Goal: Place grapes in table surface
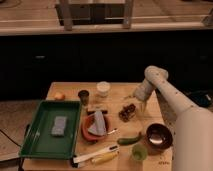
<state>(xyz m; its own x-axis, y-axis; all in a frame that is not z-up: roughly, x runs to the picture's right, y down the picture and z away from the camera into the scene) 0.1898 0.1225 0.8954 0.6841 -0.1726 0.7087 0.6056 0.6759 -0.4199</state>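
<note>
The grapes (128, 111), a small dark reddish bunch, lie on the light tan wooden table surface (117, 95) right of centre. My gripper (138, 101) hangs from the white arm just up and to the right of the grapes, close above them. I cannot tell whether it touches them.
A green tray (35, 140) with a grey block lies at the left. An orange-red plate (90, 131), a small dark cup (83, 95), a white cup (103, 88), a dark bowl (159, 135), a green curved vegetable (129, 139), a green cup (139, 152) and a banana (105, 158) stand around.
</note>
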